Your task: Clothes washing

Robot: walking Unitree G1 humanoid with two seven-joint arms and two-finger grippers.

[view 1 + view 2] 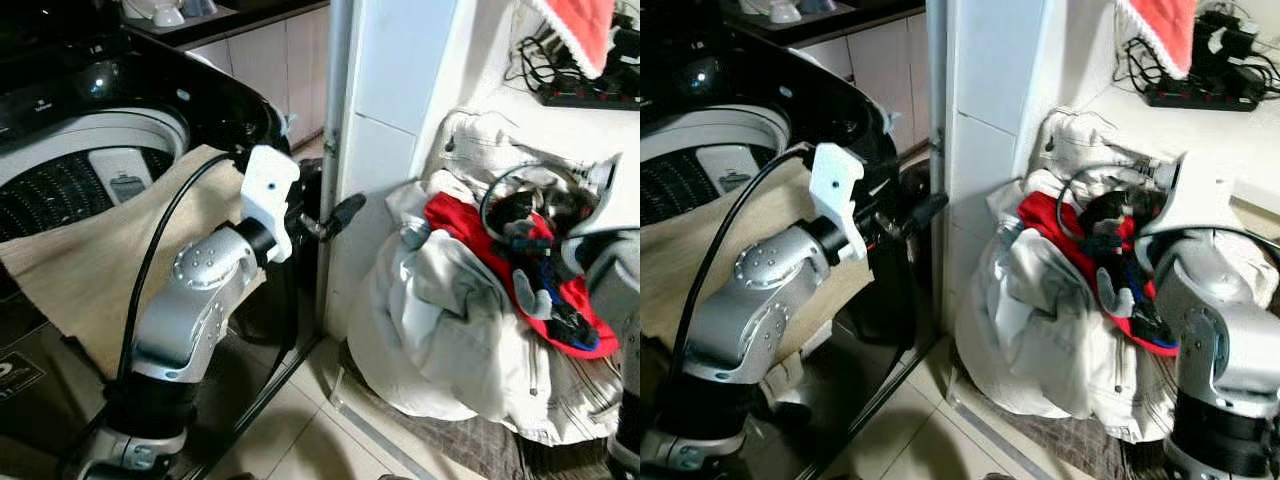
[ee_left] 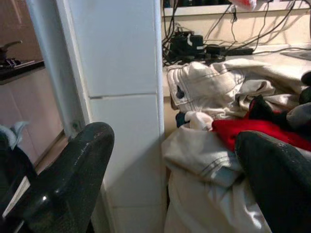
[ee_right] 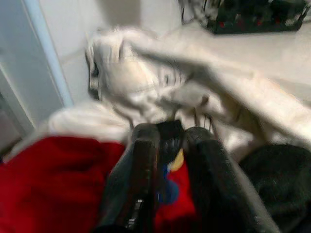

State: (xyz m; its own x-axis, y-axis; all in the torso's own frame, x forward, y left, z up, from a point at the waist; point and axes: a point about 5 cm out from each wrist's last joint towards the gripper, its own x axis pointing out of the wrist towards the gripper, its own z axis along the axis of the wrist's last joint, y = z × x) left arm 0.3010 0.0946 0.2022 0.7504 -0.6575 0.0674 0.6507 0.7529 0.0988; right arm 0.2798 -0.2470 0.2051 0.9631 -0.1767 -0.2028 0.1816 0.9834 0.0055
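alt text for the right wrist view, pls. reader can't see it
The right gripper, its two black fingers close together, is over a bit of dark and blue fabric on a red garment in a laundry pile. Behind lie blurred cream clothes, a white tiled wall and a black power strip.

- The left eye view and right eye view look forward and down from the head, taking in the washing machine [image 1: 90, 150], a white tiled pillar [image 1: 400, 120] and the clothes pile [image 1: 1060, 300].
- The left wrist view faces the pillar and pile from nearby.
- The right wrist view sits close over the red garment [image 3: 53, 179], blurred.
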